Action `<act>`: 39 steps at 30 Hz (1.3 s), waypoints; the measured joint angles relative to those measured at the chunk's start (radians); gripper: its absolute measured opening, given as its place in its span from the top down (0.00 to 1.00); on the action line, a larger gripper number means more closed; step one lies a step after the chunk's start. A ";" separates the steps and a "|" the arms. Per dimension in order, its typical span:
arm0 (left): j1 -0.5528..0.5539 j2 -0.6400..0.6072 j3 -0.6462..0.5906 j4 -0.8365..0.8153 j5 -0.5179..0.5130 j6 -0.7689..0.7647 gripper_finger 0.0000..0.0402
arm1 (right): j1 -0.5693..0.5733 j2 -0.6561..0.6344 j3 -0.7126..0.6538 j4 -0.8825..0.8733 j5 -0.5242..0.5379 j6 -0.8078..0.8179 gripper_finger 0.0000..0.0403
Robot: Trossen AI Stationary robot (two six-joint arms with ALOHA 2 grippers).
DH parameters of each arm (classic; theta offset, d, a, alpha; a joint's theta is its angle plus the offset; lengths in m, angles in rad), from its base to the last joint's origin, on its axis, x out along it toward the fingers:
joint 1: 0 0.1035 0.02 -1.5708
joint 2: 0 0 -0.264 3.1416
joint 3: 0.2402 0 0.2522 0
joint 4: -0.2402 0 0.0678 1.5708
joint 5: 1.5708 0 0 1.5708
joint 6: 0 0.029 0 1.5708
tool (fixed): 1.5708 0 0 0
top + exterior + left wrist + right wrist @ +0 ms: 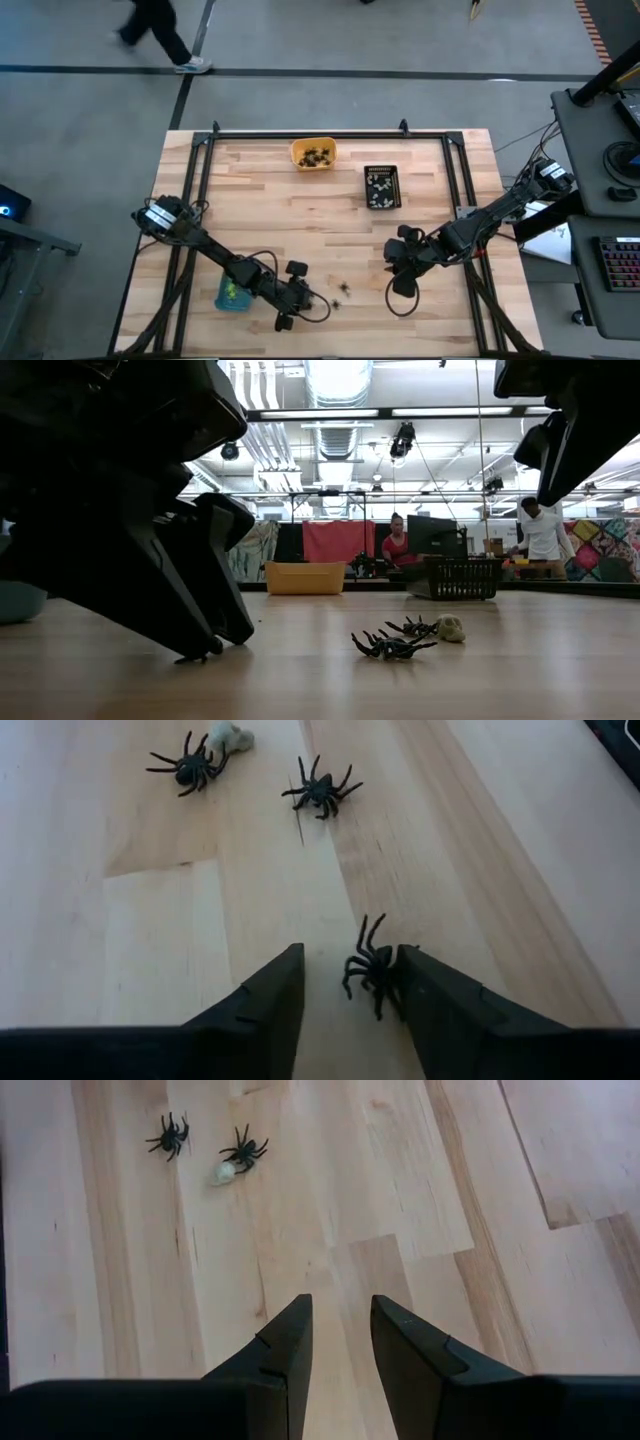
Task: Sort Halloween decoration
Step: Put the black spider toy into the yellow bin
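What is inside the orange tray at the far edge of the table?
The orange tray holds a small cluster of dark trinkets, seemingly spider-like. Any pieces beneath them cannot be seen.

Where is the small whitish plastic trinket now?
In the high view, the whitish trinket lies front-centre on the wooden table, touching a black plastic spider, between both grippers.

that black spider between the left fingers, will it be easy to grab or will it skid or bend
The black spider looks tiny and light on smooth wood, so a finger nudge may well skid it. It already sits against one of the left gripper's fingers, off-centre. Its thin curled legs probably flex, so the fingers could pinch a leg rather than the body.
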 joint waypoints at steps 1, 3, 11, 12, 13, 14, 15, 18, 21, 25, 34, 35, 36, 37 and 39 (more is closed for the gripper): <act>0.000 0.000 0.000 0.000 0.000 0.000 0.66 | 0.000 0.000 0.000 0.002 0.000 0.000 0.76; 0.000 0.000 0.000 -0.002 -0.001 0.000 0.70 | 0.000 0.000 0.000 0.005 0.000 0.000 0.76; 0.000 -0.011 -0.002 -0.013 0.003 0.003 0.88 | 0.000 0.000 0.000 0.007 0.000 -0.001 0.76; -0.001 -0.016 -0.003 -0.020 0.004 0.004 0.90 | 0.000 0.000 0.000 0.008 0.000 -0.001 0.76; -0.001 -0.023 -0.003 -0.029 0.005 0.006 0.92 | 0.000 0.000 0.000 0.009 0.000 -0.001 0.76; -0.001 -0.032 -0.004 -0.042 0.005 0.008 0.94 | 0.000 0.000 0.000 0.009 0.000 -0.001 0.76; -0.001 -0.040 -0.004 -0.051 0.005 0.009 0.96 | 0.000 0.000 0.000 0.009 0.000 -0.001 0.76; 0.002 -0.070 -0.004 -0.088 0.004 0.010 0.99 | 0.000 0.000 0.000 0.010 0.000 -0.001 0.76; 0.005 -0.106 -0.004 -0.119 -0.005 0.014 0.99 | 0.000 0.000 0.000 0.012 0.000 -0.001 0.76; 0.006 -0.163 -0.003 -0.163 -0.072 0.052 1.00 | 0.000 0.000 0.000 0.012 0.000 -0.001 0.76; 0.084 -0.334 -0.003 -0.274 -0.157 0.182 1.00 | 0.000 0.000 0.000 0.014 0.090 -0.026 0.76; 0.104 -0.351 -0.002 -0.282 -0.157 0.203 1.00 | 0.000 0.000 0.000 0.016 0.107 -0.028 0.76; 0.125 -0.369 -0.002 -0.292 -0.157 0.224 1.00 | 0.000 0.000 0.000 0.019 0.122 -0.033 0.76; 0.150 -0.385 -0.002 -0.306 -0.157 0.247 1.00 | -0.001 0.000 0.000 0.024 0.133 -0.035 0.76; 0.207 -0.415 -0.002 -0.320 -0.157 0.297 1.00 | -0.001 0.000 0.000 0.053 0.139 -0.046 0.76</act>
